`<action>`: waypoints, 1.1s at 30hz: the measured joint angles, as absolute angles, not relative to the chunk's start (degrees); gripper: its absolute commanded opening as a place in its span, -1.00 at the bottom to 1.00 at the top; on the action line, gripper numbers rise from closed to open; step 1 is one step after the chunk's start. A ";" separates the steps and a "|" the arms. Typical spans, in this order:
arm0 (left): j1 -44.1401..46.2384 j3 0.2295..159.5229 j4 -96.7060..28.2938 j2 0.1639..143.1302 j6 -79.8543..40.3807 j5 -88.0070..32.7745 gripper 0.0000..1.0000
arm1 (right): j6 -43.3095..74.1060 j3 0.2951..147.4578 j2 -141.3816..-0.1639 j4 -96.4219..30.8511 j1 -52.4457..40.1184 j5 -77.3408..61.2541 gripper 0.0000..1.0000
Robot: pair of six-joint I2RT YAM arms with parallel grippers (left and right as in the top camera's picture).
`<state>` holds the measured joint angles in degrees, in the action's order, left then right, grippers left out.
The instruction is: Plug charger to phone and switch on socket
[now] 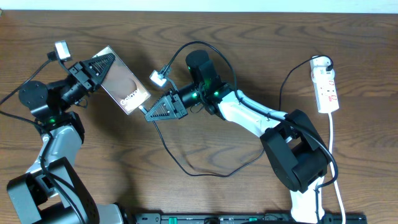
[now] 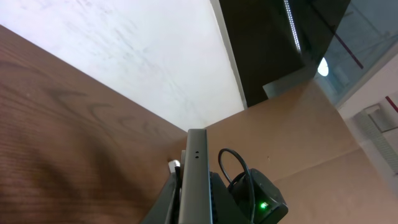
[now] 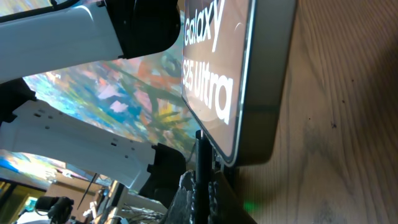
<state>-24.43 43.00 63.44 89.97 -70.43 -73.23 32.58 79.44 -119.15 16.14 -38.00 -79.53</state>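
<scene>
Here, the left claw [image 1: 99, 67] clamps the phone [image 1: 126, 86] at the far left of the desk [image 1: 261, 31]. The right claw [image 1: 155, 112], closed on the tip of the charger [image 1: 186, 172], meets the phone's near edge. Plugging in appears under way and calls for a straight push. The socket [image 1: 325, 84] waits far right, past the charger's slack loop.

Cannot tell from overhead whether the charger [image 1: 205, 176] tip meets the phone [image 1: 124, 84]: too small, and masked by the right gripper [image 1: 149, 114]. Cannot read the socket [image 1: 326, 87] switch positions either. Cannot see the phone's lower end in the left wrist view, cut at the bottom edge, nor its top in the right wrist view.
</scene>
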 measured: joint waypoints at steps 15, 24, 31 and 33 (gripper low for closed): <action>-24.99 43.00 63.44 89.97 -70.43 -73.12 -0.85 | 32.71 79.44 -119.15 16.21 -37.98 -78.67 -0.98; -25.50 43.00 63.42 89.97 -70.46 -73.21 -0.85 | 32.71 79.44 -119.15 16.45 -37.93 -78.15 -0.97; -25.50 43.00 63.44 89.97 -70.50 -73.36 -0.85 | 32.71 79.44 -119.15 16.43 -37.93 -78.17 -0.98; -25.50 43.00 63.44 89.97 -70.76 -73.34 -0.85 | 32.71 79.44 -119.15 16.45 -37.93 -78.17 -0.98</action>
<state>-25.50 43.00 63.44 89.97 -70.76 -73.34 32.71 79.44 -119.15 16.45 -37.93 -78.17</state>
